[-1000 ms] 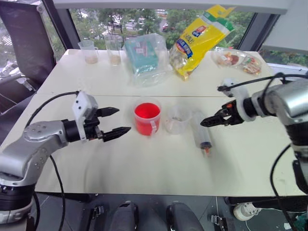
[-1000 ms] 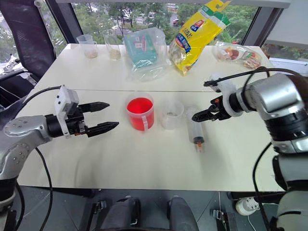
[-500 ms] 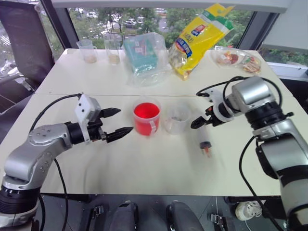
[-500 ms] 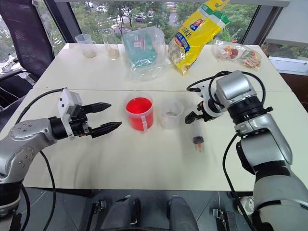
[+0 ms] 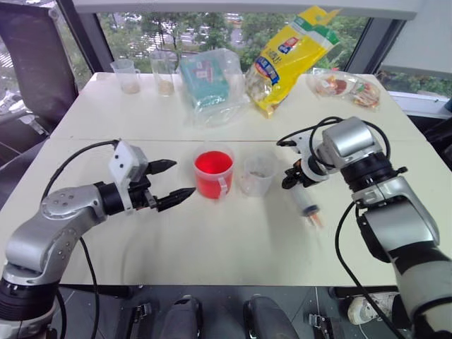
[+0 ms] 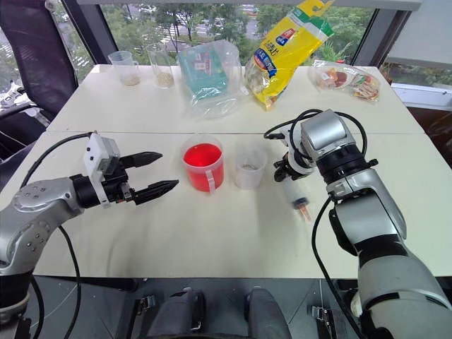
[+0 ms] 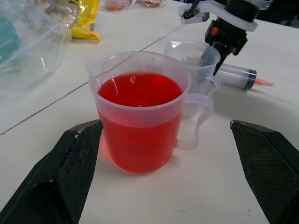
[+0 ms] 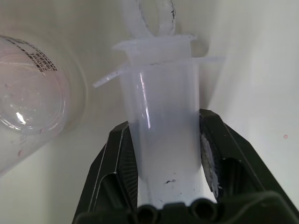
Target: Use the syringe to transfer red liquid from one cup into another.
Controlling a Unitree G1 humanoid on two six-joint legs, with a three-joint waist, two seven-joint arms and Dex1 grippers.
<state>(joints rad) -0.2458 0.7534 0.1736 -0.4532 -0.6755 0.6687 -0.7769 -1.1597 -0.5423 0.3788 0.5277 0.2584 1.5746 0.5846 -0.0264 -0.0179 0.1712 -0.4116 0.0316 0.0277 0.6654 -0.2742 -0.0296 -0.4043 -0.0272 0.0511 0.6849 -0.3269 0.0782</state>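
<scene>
1. I count one syringe point(image 5: 306, 203) on the desk point(image 5: 212, 240), lying flat just right of the small cup, orange tip toward me.
2. My right tool point(image 8: 164, 154) is clamped on the syringe barrel, one finger on each side, near the flanged plunger end.
3. Two cups mid-desk: the handled cup point(image 5: 213, 174), holding red liquid point(image 7: 139, 91) to well above half, and the small cup point(image 5: 258, 176), touching or nearly touching at its right and looking nearly empty.
4. My left tool point(image 5: 171, 181) hovers left of the handled cup, fingers wide apart, gripping nothing.
5. Far edge: two beakers point(image 5: 128, 75), three bags – one clear point(image 5: 208, 83), one yellow point(image 5: 289, 56), one of snacks point(image 5: 345, 87).
</scene>
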